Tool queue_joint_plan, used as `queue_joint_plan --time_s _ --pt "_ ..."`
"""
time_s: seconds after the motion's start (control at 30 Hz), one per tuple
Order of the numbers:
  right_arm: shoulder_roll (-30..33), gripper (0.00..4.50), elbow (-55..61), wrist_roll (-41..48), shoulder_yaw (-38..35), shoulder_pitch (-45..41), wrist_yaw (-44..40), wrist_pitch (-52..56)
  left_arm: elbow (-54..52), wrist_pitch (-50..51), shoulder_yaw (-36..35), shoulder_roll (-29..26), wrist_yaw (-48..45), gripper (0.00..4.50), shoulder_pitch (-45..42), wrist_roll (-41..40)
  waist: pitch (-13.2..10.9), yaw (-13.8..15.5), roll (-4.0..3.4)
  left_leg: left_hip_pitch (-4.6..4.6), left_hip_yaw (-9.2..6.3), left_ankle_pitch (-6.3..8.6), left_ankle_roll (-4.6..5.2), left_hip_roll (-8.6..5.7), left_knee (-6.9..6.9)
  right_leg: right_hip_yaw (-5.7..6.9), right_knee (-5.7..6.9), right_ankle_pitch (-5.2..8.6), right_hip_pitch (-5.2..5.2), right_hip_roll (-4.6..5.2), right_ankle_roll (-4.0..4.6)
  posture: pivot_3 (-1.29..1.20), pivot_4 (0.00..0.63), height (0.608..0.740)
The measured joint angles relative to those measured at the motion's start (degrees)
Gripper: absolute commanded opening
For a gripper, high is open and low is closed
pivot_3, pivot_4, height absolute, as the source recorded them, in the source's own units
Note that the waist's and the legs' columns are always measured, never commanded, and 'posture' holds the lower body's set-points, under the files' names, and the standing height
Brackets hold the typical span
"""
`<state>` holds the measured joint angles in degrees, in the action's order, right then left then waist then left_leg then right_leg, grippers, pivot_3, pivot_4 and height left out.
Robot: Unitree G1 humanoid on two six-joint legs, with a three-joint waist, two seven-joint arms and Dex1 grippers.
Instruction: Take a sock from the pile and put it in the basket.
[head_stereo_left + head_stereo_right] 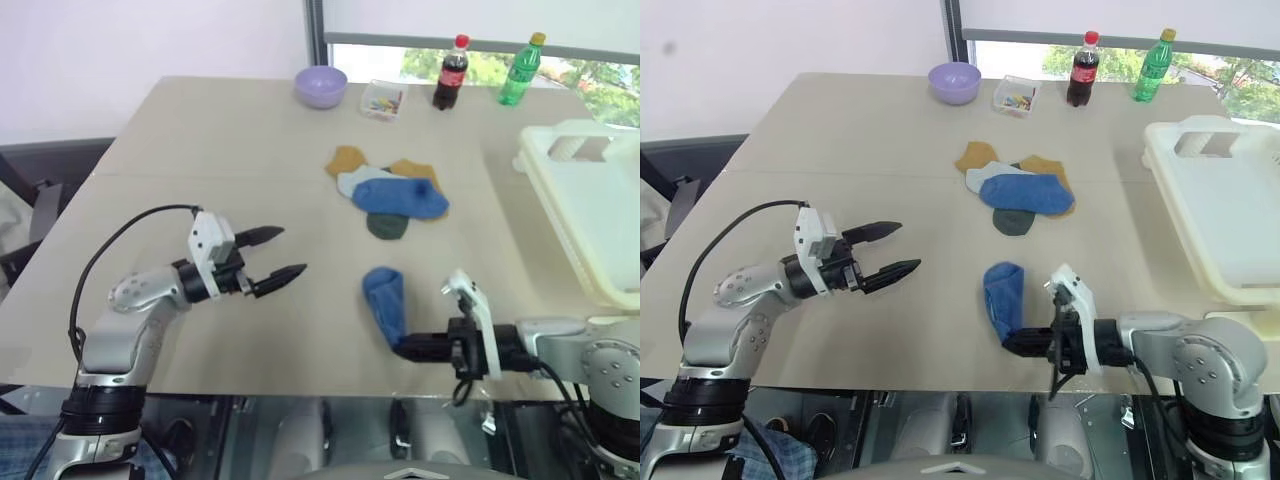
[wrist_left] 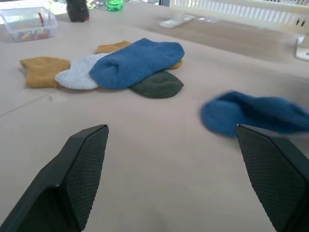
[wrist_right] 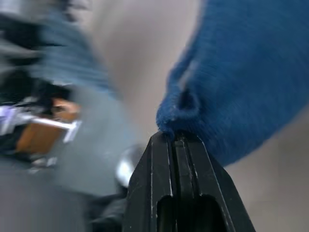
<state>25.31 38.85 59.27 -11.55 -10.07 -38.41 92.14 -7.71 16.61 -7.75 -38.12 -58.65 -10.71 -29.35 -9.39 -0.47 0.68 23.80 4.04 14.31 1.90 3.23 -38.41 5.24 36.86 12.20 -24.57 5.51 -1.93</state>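
Right tool (image 1: 400, 348) pinched tight on one end of the sock (image 1: 384, 298) — blue, floppy, the rest of it draped on the surface (image 1: 200, 140) near the front edge. In the right wrist view the two black fingers (image 3: 181, 159) are pressed together with the blue knit (image 3: 241, 87) bunched right at their tips. The tool points leftward, low over the front edge.

Left tool (image 1: 276, 258) spread wide, nothing in it, hovering over the surface to the left of the sock, well apart from it. Left wrist view: both fingers (image 2: 82, 169) far apart, the sock (image 2: 251, 113) off to the right, mostly beyond the right finger, blurred.

The pile (image 1: 390, 190) sits mid-surface, beyond the held sock — mustard-yellow pieces at the back, a pale grey-white one, a second blue sock on top, a dark green one at the near edge. Pile and held sock are apart.

The basket (image 1: 590, 200) — cream-white, thick rim with a handle slot — at the right side of the surface, well apart from the sock.

Far edge: lilac bowl (image 1: 320, 85), small clear box (image 1: 383, 100) with coloured bits, dark cola bottle (image 1: 451, 72), green bottle (image 1: 520, 70).
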Motion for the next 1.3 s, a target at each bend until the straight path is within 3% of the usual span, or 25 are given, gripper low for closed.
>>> queue_joint_plan --time_s 0.07,0.1,0.13,0.23,0.4,0.77,0.87,0.97,1.0,1.07,1.3 --pt "-0.34 0.11 -0.12 4.64 -2.1 0.06 -0.34 -0.02 0.26 0.0 0.13 0.0 -0.24 4.5 -0.28 0.07 0.0 -0.05 0.0 -0.02 0.01 0.0 0.0 0.0 0.0 -0.01 0.0 0.0 0.0 -0.01 0.0 0.0 0.15 0.736" --pt "-1.99 0.11 -2.02 13.07 -4.99 -0.74 1.36 -0.8 0.87 0.0 0.62 0.01 -0.46 4.5 -0.66 0.1 0.0 -0.13 0.03 -0.04 0.0 0.0 0.0 0.02 0.0 -0.01 0.01 -0.01 0.01 -0.05 0.01 0.0 0.15 0.736" --pt "-2.48 0.11 -3.39 16.04 -5.4 -1.23 3.13 -1.96 1.18 0.0 0.91 0.01 -0.57 4.5 -0.86 0.11 0.0 -0.15 0.03 -0.04 0.01 0.0 0.0 0.02 0.0 -0.01 0.01 -0.01 0.01 -0.05 0.01 0.0 0.15 0.736" --pt "-0.62 0.11 -7.34 25.59 -4.68 -1.61 13.34 -6.88 1.67 -0.01 1.28 0.01 -1.06 4.5 -1.38 0.16 0.0 -0.05 0.04 -0.02 0.04 0.0 0.0 0.01 0.0 -0.01 0.01 -0.04 0.01 -0.05 0.07 0.0 0.15 0.736" --pt "3.11 0.11 -12.61 19.49 -1.58 2.13 27.57 -8.87 1.72 -0.02 1.47 0.03 -1.1 4.5 -1.54 0.53 0.01 0.45 0.06 0.06 0.23 0.0 0.0 -0.03 0.0 -0.01 -0.03 -0.05 0.0 -0.02 0.07 0.0 0.15 0.736" --pt "13.23 0.11 -13.0 19.8 -10.26 14.46 29.42 -13.93 2.1 -0.13 1.66 0.21 -1.61 4.5 -1.79 0.59 0.01 1.34 0.08 0.03 0.17 0.0 0.0 0.01 -0.01 0.01 -0.03 0.08 0.01 -0.06 -0.13 0.0 0.15 0.736" --pt "14.09 0.91 -11.09 19.37 -11.32 18.51 29.32 -16.15 2.8 -0.14 2.72 0.64 -2.53 4.5 -2.9 0.67 0.02 1.4 0.09 0.03 0.17 0.0 0.0 0.01 -0.01 -0.01 -0.04 0.08 0.01 -0.06 -0.14 0.0 0.15 0.736" --pt "14.21 2.46 -8.46 18.13 -11.36 20.57 28.28 -19.0 3.46 -0.21 4.36 1.72 -3.42 4.5 -3.97 0.85 0.02 1.31 0.1 0.01 0.12 0.0 0.01 0.01 -0.03 -0.06 -0.04 0.09 0.01 -0.06 -0.16 0.0 0.15 0.736" --pt "14.21 2.8 -7.96 17.78 -11.36 20.83 28.1 -19.71 3.64 -0.24 4.65 1.74 -3.65 4.5 -4.09 0.9 0.02 1.23 0.12 -0.01 0.11 0.0 0.01 0.02 -0.03 -0.08 -0.04 0.09 0.01 -0.07 -0.17 0.0 0.15 0.736" --pt "14.29 2.8 -6.61 15.22 -11.37 21.34 27.1 -22.64 3.83 -0.3 5.17 1.91 -3.82 4.5 -4.36 1.04 0.02 1.23 0.11 -0.02 0.08 0.0 0.01 0.02 -0.03 -0.11 -0.03 0.09 0.0 -0.07 -0.17 0.0 0.15 0.736" --pt "27.01 2.8 4.28 -9.34 -7.3 29.18 7.54 -43.74 4.07 0.45 7.91 2.23 -6.32 4.5 -4.98 1.07 0.05 1.44 0.19 0.04 0.08 0.0 0.0 0.01 -0.03 -0.05 -0.11 0.11 0.01 -0.1 -0.18 0.0 0.15 0.736"
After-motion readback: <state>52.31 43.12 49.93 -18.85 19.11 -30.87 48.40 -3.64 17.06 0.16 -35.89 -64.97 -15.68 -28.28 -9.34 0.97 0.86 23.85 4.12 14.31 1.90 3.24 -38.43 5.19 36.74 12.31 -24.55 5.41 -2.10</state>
